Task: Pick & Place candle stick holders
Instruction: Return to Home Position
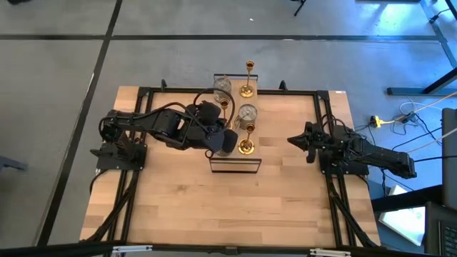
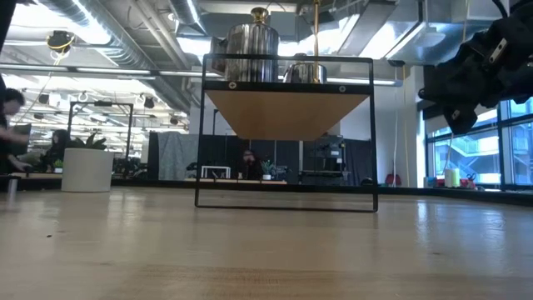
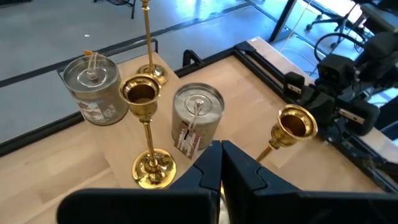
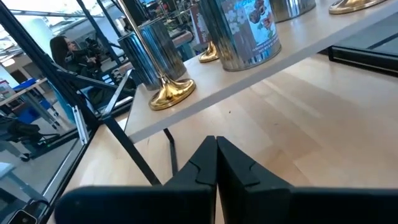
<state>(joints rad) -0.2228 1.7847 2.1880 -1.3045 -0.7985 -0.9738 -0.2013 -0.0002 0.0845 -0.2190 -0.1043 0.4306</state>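
All six look placed: three gold holders (image 3: 142, 93) and three silver cans (image 3: 197, 115) stand upright on the shelf (image 2: 287, 112), just ahead of and below the left gripper (image 3: 220, 155). That gripper is pinched closed with nothing in it and hangs over the shelf's near end. I see none of the set on the table (image 1: 214, 207). The right gripper (image 4: 216, 149) is also closed and empty, well clear of the shelf. My read: only homing the left arm remains, and it should mind the nearest gold holder.

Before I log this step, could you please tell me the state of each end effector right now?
Left end effector: closed, holding nothing.
Right end effector: closed, holding nothing.
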